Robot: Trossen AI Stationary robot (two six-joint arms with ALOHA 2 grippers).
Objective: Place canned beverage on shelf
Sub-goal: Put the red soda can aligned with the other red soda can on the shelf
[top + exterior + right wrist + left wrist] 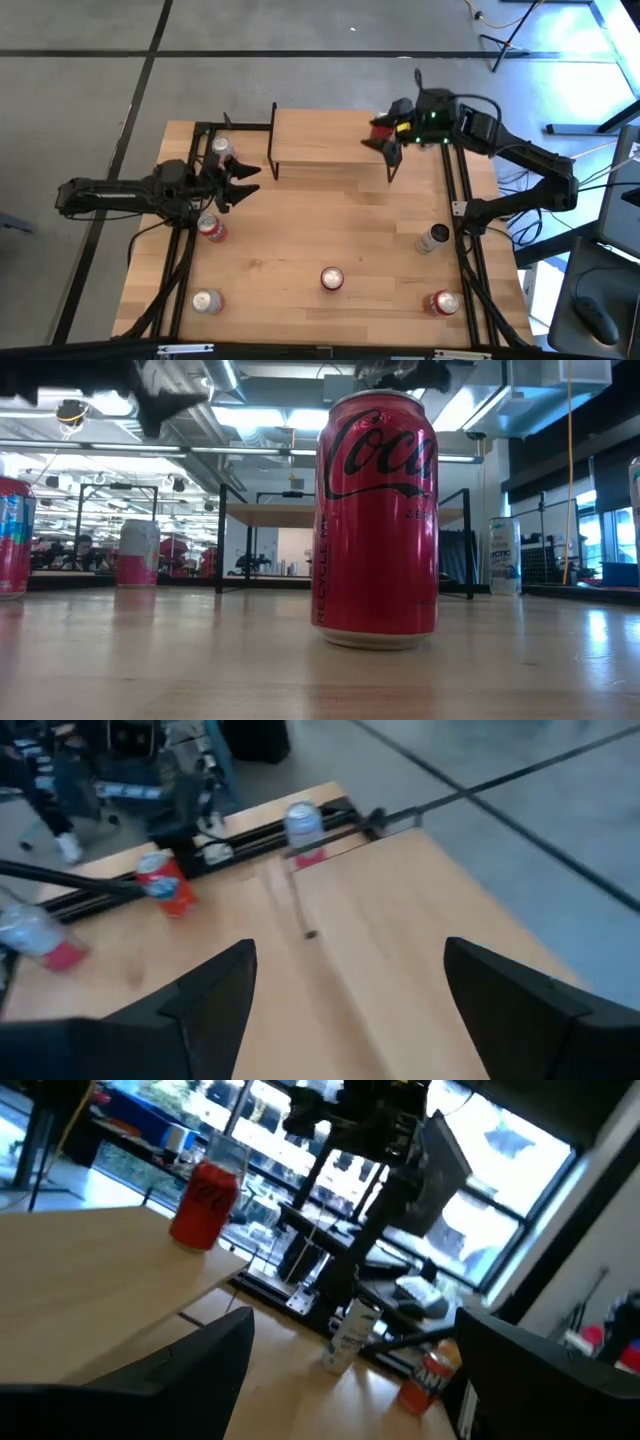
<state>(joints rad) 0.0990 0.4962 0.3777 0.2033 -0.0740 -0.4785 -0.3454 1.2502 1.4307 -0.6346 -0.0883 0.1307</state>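
The shelf stands at the far side of the bench, and one red cola can already stands upright on its right end, seen also in the left wrist view. The right gripper is at that end of the shelf, just beside this can; its jaws are wide apart, and in its wrist view nothing is between them, so it seems to hold nothing. The left gripper hovers near the left end of the shelf with its jaws also well open and empty, between a silver can on the far side and a red can on the near side. More cans stand on the bench: a red one in the near middle, a light one at the near left, a red-orange one at the near right and a white can at the right. A can is probably rigid but thin-walled and smooth, rather heavy if full; the best hold is likely across the middle of the body, with moderate force, keeping it upright.
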